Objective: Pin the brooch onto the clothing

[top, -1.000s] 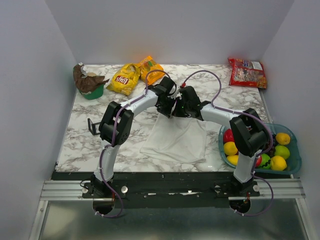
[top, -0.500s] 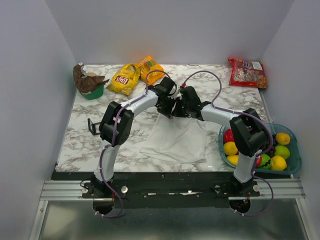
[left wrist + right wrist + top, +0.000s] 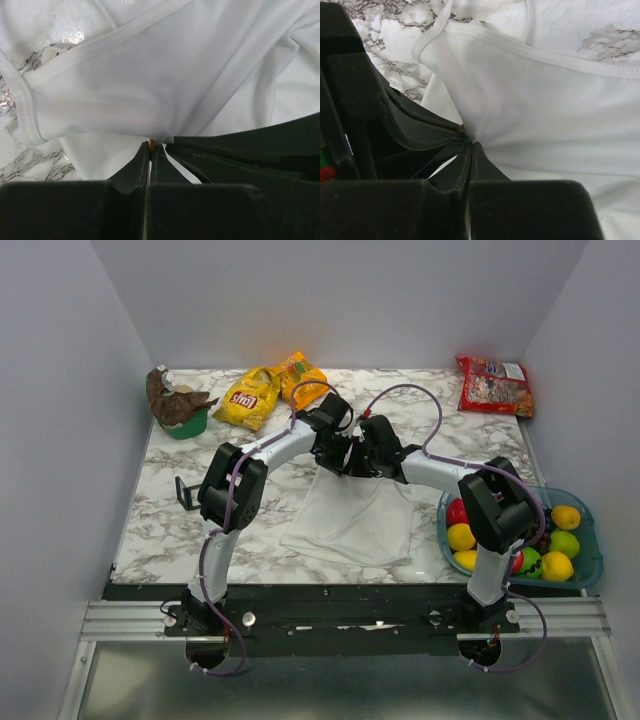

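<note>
White marble table (image 3: 170,525): workspace.
White cloth garment (image 3: 165,75): limp, my right fingers (image 3: 485,172) pinch it.
Tiny gold disc brooch (image 3: 151,144): stiff, my left fingers (image 3: 131,172) clamp its rim.

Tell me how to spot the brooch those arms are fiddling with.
Find the white garment in the middle of the marble table and look at its far edge. In the left wrist view, the brooch is just a sliver of gold pinched at the closed tips of the left gripper, against the cloth. It is far smaller than the yellow fruit in the basket.
</note>
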You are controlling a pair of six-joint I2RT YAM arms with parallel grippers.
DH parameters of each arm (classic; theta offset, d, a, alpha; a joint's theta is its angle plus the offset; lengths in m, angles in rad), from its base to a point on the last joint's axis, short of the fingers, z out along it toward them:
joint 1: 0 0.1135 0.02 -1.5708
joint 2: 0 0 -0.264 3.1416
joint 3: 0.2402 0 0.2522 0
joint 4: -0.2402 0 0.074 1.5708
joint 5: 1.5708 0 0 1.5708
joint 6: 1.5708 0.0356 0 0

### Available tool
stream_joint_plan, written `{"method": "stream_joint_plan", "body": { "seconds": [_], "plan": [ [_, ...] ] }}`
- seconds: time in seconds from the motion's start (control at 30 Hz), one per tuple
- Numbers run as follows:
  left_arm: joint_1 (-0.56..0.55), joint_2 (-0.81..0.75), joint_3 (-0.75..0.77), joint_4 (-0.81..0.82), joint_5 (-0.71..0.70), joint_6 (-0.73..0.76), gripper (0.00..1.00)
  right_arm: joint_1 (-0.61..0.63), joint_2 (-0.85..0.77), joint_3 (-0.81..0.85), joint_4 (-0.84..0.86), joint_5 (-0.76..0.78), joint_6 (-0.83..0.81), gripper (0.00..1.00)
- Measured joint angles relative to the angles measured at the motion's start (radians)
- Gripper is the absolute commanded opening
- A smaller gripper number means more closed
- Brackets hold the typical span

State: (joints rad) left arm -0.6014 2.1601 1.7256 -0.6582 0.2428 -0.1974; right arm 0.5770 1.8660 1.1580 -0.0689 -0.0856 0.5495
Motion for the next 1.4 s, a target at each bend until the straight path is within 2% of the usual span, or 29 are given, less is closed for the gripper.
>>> {"method": "stream_joint_plan", "body": {
  "seconds": [0.03,0.1,0.23,0.33,0.53,0.67,1.0,1.1,1.4],
  "plan": [
    [0.0,0.0,0.0,0.001,0.002,-0.001,0.0,0.0,0.0,0.0,-0.001,0.003,-0.001,0.21],
    [0.002,0.0,0.0,0.004,0.005,-0.003,0.0,0.0,0.0,0.0,-0.007,0.01,0.001,0.25],
    [0.006,0.0,0.0,0.011,0.013,-0.007,0.0,0.0,-0.002,-0.004,-0.021,0.018,0.0,0.45],
    [0.007,0.0,0.0,0.018,0.017,-0.009,0.0,0.001,-0.018,-0.023,-0.031,0.021,-0.005,0.54],
    [0.002,0.0,0.0,0.027,0.028,-0.005,0.0,0.013,-0.129,-0.067,-0.037,0.026,-0.016,0.61],
    [0.002,0.0,0.0,0.029,0.033,-0.006,0.0,0.013,-0.183,-0.079,-0.025,0.036,-0.021,0.61],
    [0.002,0.0,0.0,0.032,0.043,-0.006,0.0,0.013,-0.158,-0.149,-0.007,0.056,-0.023,0.6],
    [0.002,0.0,0.0,0.034,0.046,-0.006,0.0,0.013,-0.142,-0.15,0.0,0.072,-0.023,0.55],
    [0.002,0.0,-0.005,0.05,0.066,-0.006,0.0,0.013,-0.065,-0.15,0.023,0.107,-0.031,0.21]
  ]
}}
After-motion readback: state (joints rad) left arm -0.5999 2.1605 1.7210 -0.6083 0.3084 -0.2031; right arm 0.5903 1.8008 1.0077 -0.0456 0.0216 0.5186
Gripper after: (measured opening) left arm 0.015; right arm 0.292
